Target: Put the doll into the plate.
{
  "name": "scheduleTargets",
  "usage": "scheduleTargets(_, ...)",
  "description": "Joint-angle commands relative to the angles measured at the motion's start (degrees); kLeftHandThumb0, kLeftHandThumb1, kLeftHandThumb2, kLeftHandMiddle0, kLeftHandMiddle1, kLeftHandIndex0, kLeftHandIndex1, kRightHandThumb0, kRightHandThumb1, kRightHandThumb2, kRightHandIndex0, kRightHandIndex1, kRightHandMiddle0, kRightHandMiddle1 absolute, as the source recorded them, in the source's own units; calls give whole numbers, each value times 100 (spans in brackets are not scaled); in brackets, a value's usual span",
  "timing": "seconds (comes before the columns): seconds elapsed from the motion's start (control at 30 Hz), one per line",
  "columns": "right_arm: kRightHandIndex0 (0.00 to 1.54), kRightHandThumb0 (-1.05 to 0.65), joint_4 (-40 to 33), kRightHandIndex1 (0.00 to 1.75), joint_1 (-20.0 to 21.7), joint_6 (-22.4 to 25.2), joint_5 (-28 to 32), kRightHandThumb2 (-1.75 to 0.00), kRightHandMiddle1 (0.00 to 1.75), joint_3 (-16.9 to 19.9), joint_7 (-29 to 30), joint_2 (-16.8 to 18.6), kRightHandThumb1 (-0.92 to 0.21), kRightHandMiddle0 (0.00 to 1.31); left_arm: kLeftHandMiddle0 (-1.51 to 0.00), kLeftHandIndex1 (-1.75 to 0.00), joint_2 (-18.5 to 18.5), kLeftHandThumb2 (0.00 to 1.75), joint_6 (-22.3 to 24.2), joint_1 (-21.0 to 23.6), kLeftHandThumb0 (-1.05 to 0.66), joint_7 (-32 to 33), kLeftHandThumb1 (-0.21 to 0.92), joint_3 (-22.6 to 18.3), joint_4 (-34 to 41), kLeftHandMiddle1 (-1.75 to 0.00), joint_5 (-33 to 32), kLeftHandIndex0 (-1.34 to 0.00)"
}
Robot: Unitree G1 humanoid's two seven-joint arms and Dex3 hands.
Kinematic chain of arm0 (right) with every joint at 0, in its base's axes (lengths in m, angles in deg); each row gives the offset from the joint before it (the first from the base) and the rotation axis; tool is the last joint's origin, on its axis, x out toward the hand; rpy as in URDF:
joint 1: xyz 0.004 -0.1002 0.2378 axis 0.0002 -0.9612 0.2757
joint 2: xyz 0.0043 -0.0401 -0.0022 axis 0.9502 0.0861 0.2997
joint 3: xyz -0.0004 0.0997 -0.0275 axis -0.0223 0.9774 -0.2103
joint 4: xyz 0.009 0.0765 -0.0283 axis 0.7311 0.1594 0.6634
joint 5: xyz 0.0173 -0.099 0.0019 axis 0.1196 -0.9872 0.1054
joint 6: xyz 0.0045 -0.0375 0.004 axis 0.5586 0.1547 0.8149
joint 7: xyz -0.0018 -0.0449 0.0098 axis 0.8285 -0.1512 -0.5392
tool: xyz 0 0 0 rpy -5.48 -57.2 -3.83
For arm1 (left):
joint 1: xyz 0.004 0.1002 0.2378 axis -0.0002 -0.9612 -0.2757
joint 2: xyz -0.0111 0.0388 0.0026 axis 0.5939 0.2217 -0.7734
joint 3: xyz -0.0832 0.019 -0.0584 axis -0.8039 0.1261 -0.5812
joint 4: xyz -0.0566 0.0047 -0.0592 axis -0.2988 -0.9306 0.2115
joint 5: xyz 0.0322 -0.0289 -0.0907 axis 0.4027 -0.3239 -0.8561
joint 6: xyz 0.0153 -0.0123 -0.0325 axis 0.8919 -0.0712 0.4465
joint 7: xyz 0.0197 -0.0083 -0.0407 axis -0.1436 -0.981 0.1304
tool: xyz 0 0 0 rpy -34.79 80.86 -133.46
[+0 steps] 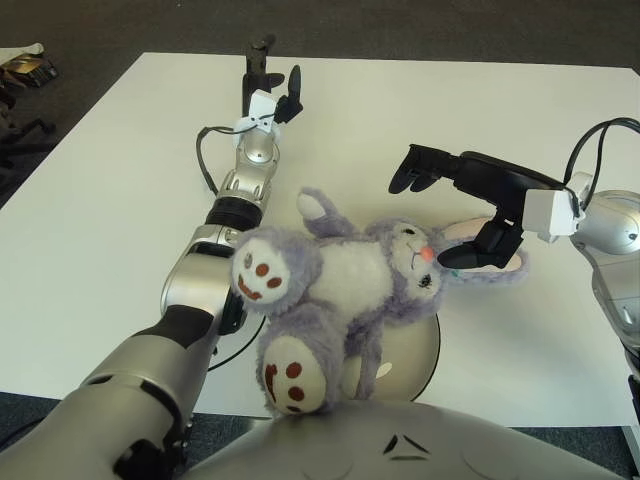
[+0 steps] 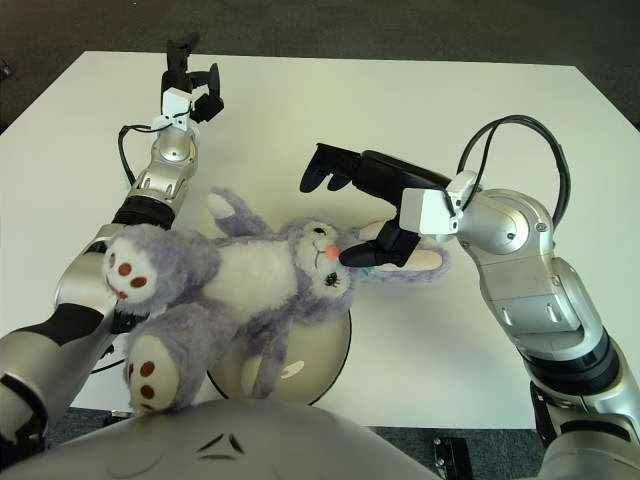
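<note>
Doll (image 2: 250,285) sprawls across the plate (image 2: 320,365), feet overhanging the left rim. Your right hand (image 2: 365,205), fingers spread, hovers above its ear; nudge the body inward. Left hand (image 1: 268,85) open, far off.

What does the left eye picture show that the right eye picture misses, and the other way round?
Only the left eye view shows dark clutter on the floor beyond the table's far left corner. Only the right eye view shows the right arm's full forearm and elbow and the table's right edge. Both show the purple doll sprawled over the plate, the right hand open at its ear, and the left hand beyond the doll.
</note>
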Motion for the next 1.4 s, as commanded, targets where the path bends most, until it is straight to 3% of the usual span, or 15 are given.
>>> scheduleTargets(0.0, 1, -48, 59, 86, 65, -201, -48, -109, 110, 51, 23, -87, -25, 0, -23, -80, 1, 73, -20, 163, -77, 16, 92, -33, -16, -108, -31, 0)
scheduleTargets(0.63, 1, -47, 95, 80, -35, -256, 179, -110, 110, 269, 21, -22, -25, 0, -20, -82, -51, 73, 173, 191, -77, 106, 92, -43, 86, -109, -8, 0)
scheduleTargets(0.9, 2, -46, 179, 79, 30, -76, 246, -109, 108, 311, -6, -44, -24, 0, -19, -80, -66, 72, 234, 183, -75, 110, 92, -48, 159, -109, -13, 0)
scheduleTargets(1.1, 3, -47, 381, 79, 84, -365, -274, -109, 108, 275, 194, -241, -25, 0, -20, -81, -83, 70, 220, 174, -75, 80, 92, -59, 186, -109, -41, 0)
scheduleTargets(1.27, 4, -48, 550, 79, 21, -540, -475, -108, 109, 350, 445, -140, -27, 0, -20, -84, -90, 69, 226, 139, -74, 19, 92, -60, 227, -109, -67, 0)
scheduleTargets(1.37, 4, -23, 676, 81, -27, -317, -424, -123, 114, 461, 655, 67, -17, 0, -21, -82, -78, 69, 253, 86, -73, -144, 92, -44, 299, -108, -112, 0)
